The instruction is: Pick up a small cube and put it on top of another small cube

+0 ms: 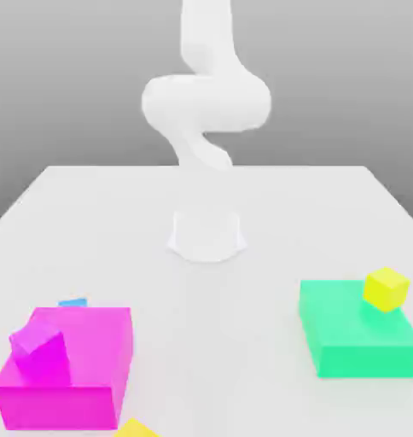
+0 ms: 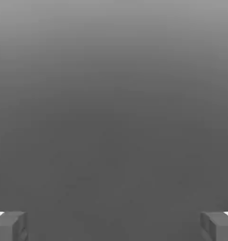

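Note:
The small cube (image 1: pixel 137 428), golden-yellow, lies at the table's near edge, cut off by the exterior view's lower border, just to the right of a big magenta block (image 1: pixel 90 341). Another small cube (image 1: pixel 386 288), pale lemon-yellow, rests on the far right corner of a big green block (image 1: pixel 351 337) on the exterior view's right. My white arm (image 1: pixel 206 102) is coiled up high at the back of the table, far from both cubes. In the hand view my gripper (image 2: pixel 114 226) is open, its grey fingertips (image 2: pixel 10 226) wide apart with nothing between them against plain grey.
A purple cube (image 1: pixel 39 348) sits tilted on the magenta block's near left part. A small blue piece (image 1: pixel 72 302) peeks out behind that block. The arm's round base (image 1: pixel 206 235) stands mid-table. The white table (image 1: pixel 244 358) stretches between the two blocks.

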`<state>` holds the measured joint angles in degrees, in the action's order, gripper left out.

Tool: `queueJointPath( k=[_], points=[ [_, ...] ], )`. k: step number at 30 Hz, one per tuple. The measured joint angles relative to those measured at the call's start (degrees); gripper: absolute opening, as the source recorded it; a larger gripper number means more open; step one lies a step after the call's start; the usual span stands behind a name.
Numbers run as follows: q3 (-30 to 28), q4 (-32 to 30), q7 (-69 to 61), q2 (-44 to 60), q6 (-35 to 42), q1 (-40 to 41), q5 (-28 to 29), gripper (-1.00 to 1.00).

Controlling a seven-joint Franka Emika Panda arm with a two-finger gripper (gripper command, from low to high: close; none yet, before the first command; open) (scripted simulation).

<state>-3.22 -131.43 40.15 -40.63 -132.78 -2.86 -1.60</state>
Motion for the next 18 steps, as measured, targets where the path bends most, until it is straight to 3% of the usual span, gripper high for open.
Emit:
queueJointPath(
  k=[9,18],
  points=[
    [-10.79,1.26,-22.1,18.94,-3.63,-8.76,-7.74,0.0],
    [-15.63,2.55,-44.67,37.82,-6.99,-11.45,-16.65,0.0]
  ],
)
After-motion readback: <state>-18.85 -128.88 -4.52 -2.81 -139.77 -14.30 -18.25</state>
